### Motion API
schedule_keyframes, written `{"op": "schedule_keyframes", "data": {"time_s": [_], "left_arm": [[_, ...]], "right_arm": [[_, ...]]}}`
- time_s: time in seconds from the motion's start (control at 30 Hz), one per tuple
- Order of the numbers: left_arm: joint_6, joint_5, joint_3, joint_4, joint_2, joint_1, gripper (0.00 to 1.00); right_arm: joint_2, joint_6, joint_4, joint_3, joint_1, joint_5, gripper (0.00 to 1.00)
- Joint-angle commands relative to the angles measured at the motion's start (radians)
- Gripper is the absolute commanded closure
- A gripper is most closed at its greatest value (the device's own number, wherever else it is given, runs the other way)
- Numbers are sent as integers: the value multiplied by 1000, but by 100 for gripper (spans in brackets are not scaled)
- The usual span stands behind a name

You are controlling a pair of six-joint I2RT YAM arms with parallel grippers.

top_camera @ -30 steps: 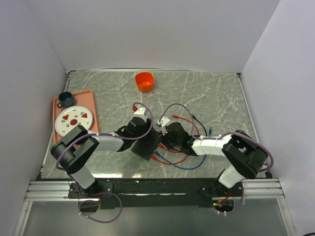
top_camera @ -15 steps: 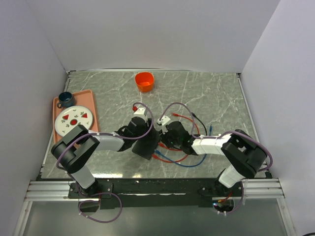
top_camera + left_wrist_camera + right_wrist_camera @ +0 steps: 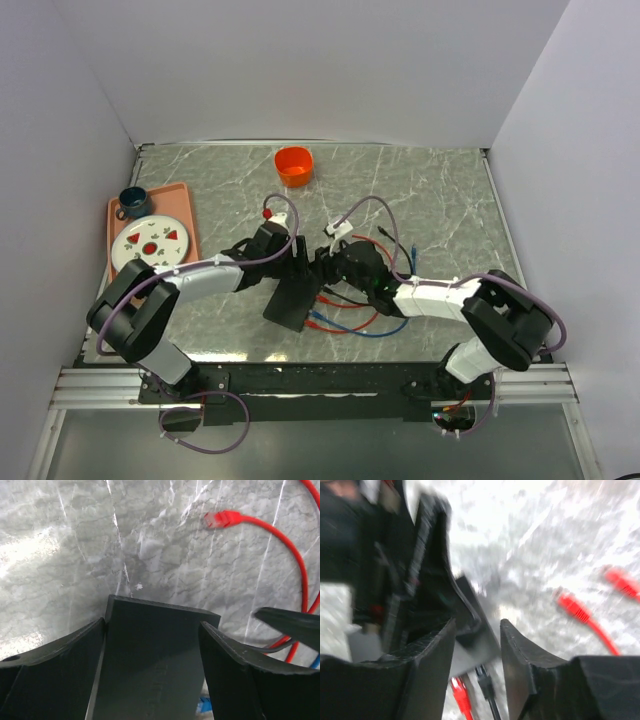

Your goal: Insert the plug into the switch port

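1. The box (image 3: 290,303) lies flat on the table (image 3: 430,190), near the middle and towards the near edge. The two grippers meet over it.
2. The left gripper (image 3: 152,624) stands wide at the box. I think this is to let go of the box. Whether the jaws press its sides, I cannot tell.
3. The right gripper (image 3: 477,622) reaches in from the right with its jaws partly apart. Nothing seems held between them, though this view is blurred.
4. A black plug (image 3: 484,676) sits just below that gap, at the box's edge. I judge it may be already in the port, which no view shows clearly.
5. A red plug (image 3: 222,518) lies loose on the table, apart from the box, so it is probably not the one in use.
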Motion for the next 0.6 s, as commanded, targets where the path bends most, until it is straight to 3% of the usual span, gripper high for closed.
{"op": "schedule_keyframes", "data": {"time_s": [0.0, 0.3, 0.57], "left_arm": [[6, 36, 78, -113, -39, 20, 19], [75, -67, 144, -205, -211, 66, 15], [154, -134, 136, -219, -429, 73, 1]], "right_arm": [[-58, 31, 67, 19, -4, 69, 48], [-150, -1, -21, 22, -6, 97, 26], [-331, -39, -216, 106, -9, 138, 2]]}}
